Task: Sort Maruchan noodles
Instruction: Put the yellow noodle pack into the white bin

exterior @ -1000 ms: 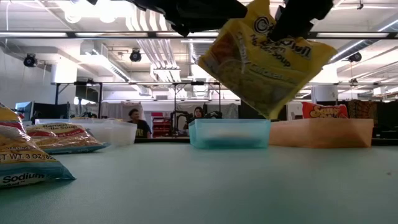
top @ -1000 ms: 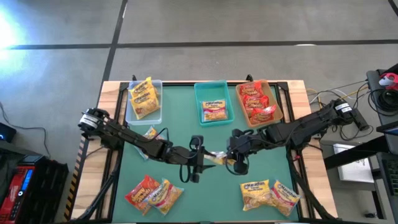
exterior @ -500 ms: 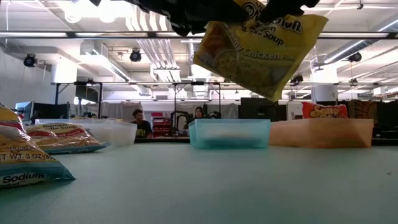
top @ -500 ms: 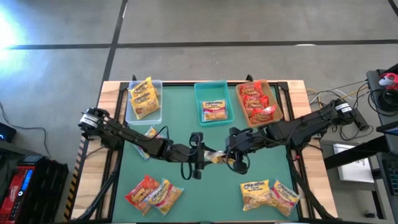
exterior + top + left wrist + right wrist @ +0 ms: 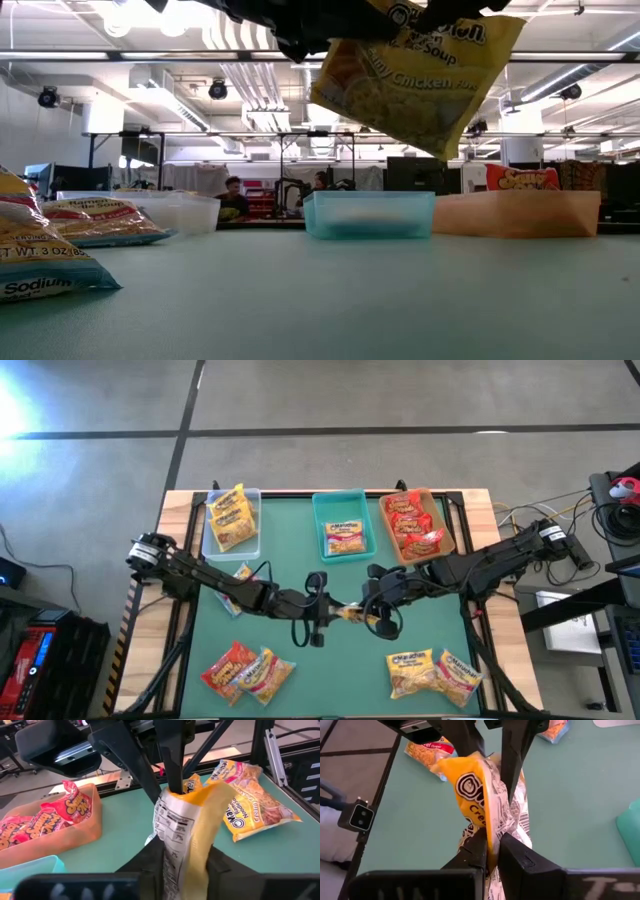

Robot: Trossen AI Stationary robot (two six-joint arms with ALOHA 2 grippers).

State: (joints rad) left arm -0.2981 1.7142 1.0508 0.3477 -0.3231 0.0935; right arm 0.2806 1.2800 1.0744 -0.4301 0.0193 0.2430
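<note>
Green matting covers the table (image 5: 330,670), where both arms meet at its middle over one yellow packet (image 5: 352,613) held clear of the surface. The left gripper (image 5: 318,612) and the right gripper (image 5: 383,612) each pinch an opposite end. If they pull apart or one lets go late, the crinkly wrapper could tear or drop short of its bin.

Along the far edge, the tan bin (image 5: 445,530) holds red packets (image 5: 412,524), the clear bin (image 5: 213,538) holds yellow packets (image 5: 231,517), and the teal bin (image 5: 324,512) holds one multicoloured packet (image 5: 345,538). Loose packets (image 5: 432,671) lie near the front corners.
</note>
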